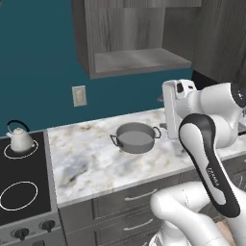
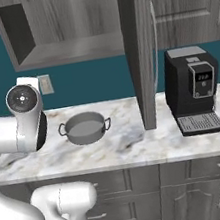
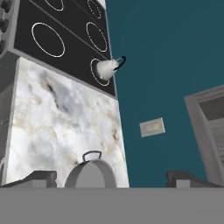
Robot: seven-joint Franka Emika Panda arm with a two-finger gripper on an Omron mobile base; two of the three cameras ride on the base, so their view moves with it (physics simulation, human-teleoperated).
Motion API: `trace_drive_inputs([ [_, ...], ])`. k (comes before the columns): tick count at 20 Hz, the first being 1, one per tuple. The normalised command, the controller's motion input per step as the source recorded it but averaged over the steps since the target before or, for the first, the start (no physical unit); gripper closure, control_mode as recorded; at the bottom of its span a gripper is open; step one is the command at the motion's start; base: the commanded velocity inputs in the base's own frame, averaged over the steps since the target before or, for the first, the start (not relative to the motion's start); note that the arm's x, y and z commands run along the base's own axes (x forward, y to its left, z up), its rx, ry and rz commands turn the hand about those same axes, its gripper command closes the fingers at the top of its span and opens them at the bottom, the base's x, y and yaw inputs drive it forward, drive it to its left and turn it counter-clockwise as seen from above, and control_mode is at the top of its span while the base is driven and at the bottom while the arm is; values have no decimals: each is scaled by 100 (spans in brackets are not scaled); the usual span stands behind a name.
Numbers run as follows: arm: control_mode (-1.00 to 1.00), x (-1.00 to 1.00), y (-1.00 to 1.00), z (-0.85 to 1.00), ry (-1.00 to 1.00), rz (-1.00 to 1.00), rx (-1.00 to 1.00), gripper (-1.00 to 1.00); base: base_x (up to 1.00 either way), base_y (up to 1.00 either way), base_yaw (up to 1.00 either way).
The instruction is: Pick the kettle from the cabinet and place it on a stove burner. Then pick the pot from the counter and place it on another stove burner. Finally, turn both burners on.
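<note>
Teal wall and a marble counter fill my screens. At its left end the kettle already sits on the back burner of the cooktop, so the pot, near the counter's middle, is my next pick. I judge it rigid, fairly heavy and slick, best pinched at the rim or a loop handle. My gripper hangs spread wide and empty above it. I can read writing on my arm's black link and digits on the coffee maker's display.

The arm is glossy white with rounded links, black joint bands and a dark round end cap.
</note>
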Motion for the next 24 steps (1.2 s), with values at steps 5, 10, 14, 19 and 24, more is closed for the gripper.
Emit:
trace_drive_inputs([
  [5,100,0,0,0,0,0,0,-100,41,0,4],
  [10,-100,0,0,-1,0,0,0,-100,4,0,0],
  [14,-100,0,-9,-5,0,0,0,-100,0,0,0],
  [19,-100,0,-5,-12,1,0,-2,-100,0,0,0],
  [24,-100,0,-2,-19,3,0,-4,-100,0,0,0],
])
